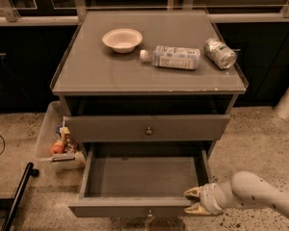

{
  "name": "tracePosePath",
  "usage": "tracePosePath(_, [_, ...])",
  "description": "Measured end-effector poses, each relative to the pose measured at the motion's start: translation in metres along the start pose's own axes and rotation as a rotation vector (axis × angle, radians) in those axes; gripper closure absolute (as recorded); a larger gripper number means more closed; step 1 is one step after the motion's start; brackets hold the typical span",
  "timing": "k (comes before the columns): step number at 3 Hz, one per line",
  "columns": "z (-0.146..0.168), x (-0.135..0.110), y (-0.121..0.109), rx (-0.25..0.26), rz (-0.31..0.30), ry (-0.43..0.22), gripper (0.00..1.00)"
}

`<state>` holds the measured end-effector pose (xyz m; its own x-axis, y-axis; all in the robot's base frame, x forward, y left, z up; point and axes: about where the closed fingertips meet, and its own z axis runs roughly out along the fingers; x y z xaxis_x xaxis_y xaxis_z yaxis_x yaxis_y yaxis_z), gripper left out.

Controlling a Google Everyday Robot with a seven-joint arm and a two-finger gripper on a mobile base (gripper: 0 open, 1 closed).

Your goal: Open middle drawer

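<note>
Well, the grey cabinet (101, 76) dominates, and the middle drawer (135, 207) stands pulled far out toward me, its bare grey inside showing, below the knobbed upper drawer front (111, 129). Bare speckled floor (260, 138) lies to its right, while a clear plastic bin (43, 138) crowds the left side. At the open drawer's right front corner the gripper (193, 201) has its two yellowish tips spread apart, clamping nothing I can see, and up top lie a bottle (176, 57) with unreadable label print, a white bowl (122, 38) and a tipped can (220, 53).
</note>
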<state>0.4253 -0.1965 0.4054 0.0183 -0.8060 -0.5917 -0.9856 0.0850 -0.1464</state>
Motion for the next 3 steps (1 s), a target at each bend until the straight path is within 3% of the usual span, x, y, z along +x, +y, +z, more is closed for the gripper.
tracePosePath(1, [0.004,-0.003,-0.002,-0.017,-0.002,-0.002,0.11])
tracePosePath(2, [0.003,-0.017,-0.007,-0.032,-0.035,0.001,0.0])
tracePosePath(3, [-0.007,-0.035,-0.015,-0.045,-0.079,0.019,0.0])
